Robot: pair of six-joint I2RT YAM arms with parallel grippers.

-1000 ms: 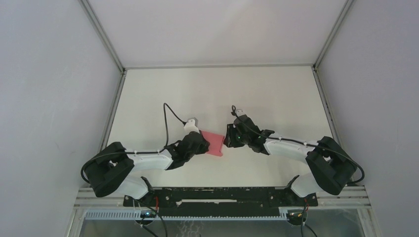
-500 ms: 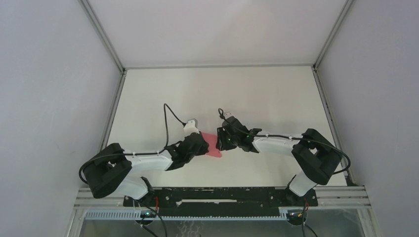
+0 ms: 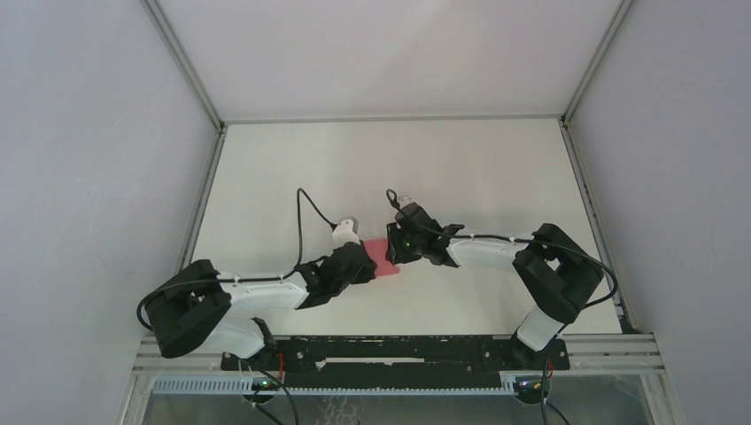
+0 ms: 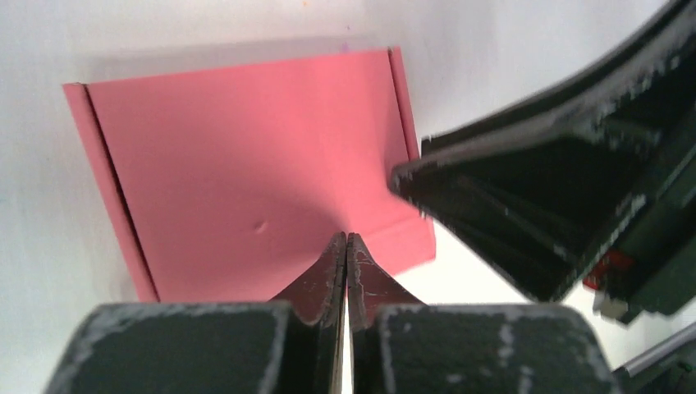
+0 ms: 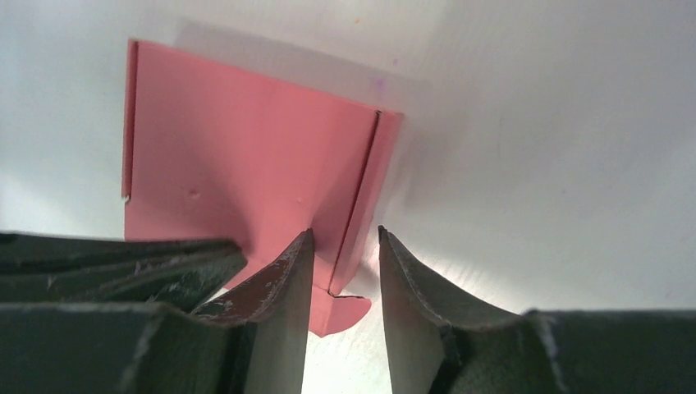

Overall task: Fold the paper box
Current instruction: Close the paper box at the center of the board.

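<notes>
Near-centre of table (image 3: 460, 159), btwn the two wrists:

Item 1: paper box (image 4: 246, 164). Pink thin card, lying flat, one broad panel facing up, narrow folded strips along two opp. sides, small dent mid-panel. Overhead view shows only a small pink patch; rest is covered by the wrists.

Item 2: left gripper (image 4: 346, 240). Cond.: clenched, fingers pressed tight together, no gap. Tips sit on the box panel close to its near edge. Nothing seen pinched btwn them.

Item 3: right gripper (image 5: 345, 234). Cond.: jaws apart, white table visible thru the gap. Pos.: tips down at the box's edge, astride the narrow side flap (image 5: 367, 189); one finger over the main panel, the other outside the box over bare table. Contact w/ card: can't tell. Rounded tab (image 5: 345, 310) pokes out below the fingers.

Item 4: both arms, white w/ black joints, extend from the near edge and meet at the box. Black cable (image 3: 298, 217) loops up off the left wrist.
</notes>
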